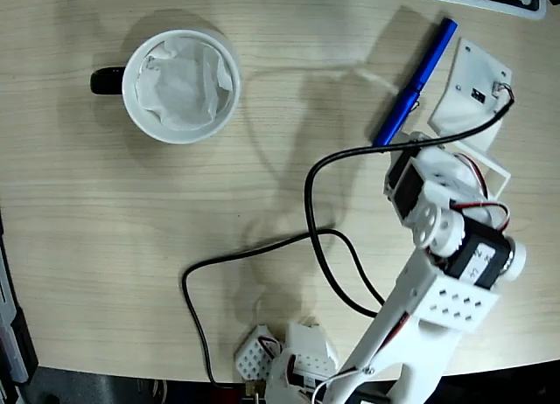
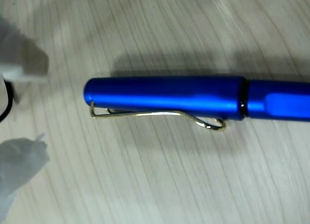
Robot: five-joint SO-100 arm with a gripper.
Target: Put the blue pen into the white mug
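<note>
Table (image 1: 131, 247), light wood, fills both views. Arm (image 1: 437, 290), white, reaches from the bottom edge of the fixed view up toward the top right, elbow bent, wrist tipped down over the pen end. A black cable (image 1: 262, 247) loops across the table beside it.

Mug (image 1: 181, 86) sits top left in the fixed view, upright, black handle pointing left, crumpled white paper inside. Well apart from the arm.

Pen (image 1: 418, 80) lies flat on the table top right, on a diagonal, lower end running under the gripper (image 1: 455, 115). In the wrist view the pen (image 2: 193, 99) lies across the frame, wire clip (image 2: 155, 115) on its lower side.

Step, as judged: approach and grasp, pen not lifted, nothing in the mug yet. Next needs the jaws straddling the barrel and closing, then a lift and a long carry left to the mug.

Claw state: partly open, empty. Fingers (image 2: 19, 64) show only as white blurs at the left edge, not on the pen.
</note>
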